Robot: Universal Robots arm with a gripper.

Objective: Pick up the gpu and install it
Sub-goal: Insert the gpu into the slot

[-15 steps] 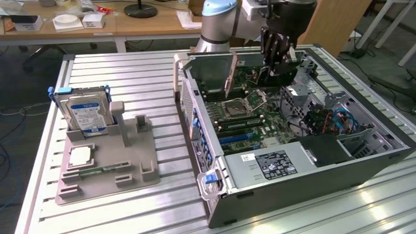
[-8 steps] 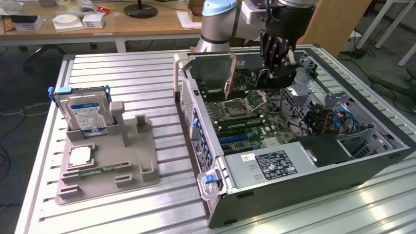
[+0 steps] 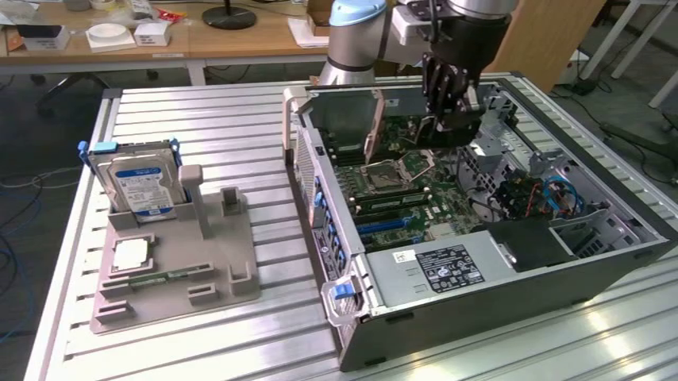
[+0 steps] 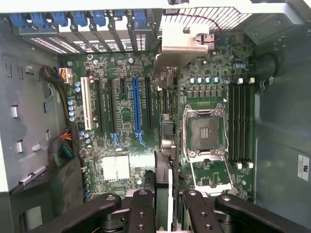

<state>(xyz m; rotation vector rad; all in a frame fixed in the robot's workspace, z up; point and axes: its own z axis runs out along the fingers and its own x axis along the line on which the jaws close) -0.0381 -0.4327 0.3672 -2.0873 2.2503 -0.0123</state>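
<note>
step: we judge install under way, gpu (image 3: 453, 133) lifted, unseated | claw (image 4: 168, 206) pinching gpu edge-on | gpu above motherboard (image 3: 408, 198) in open PC case (image 3: 593, 270), 1 o'clock from CPU socket (image 3: 383, 171), exterior view | need: we reckon card edge squared over its slot

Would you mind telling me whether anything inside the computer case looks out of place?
The CPU socket stands empty with its retention frame flipped open; nothing else looks askew or damaged.
</note>
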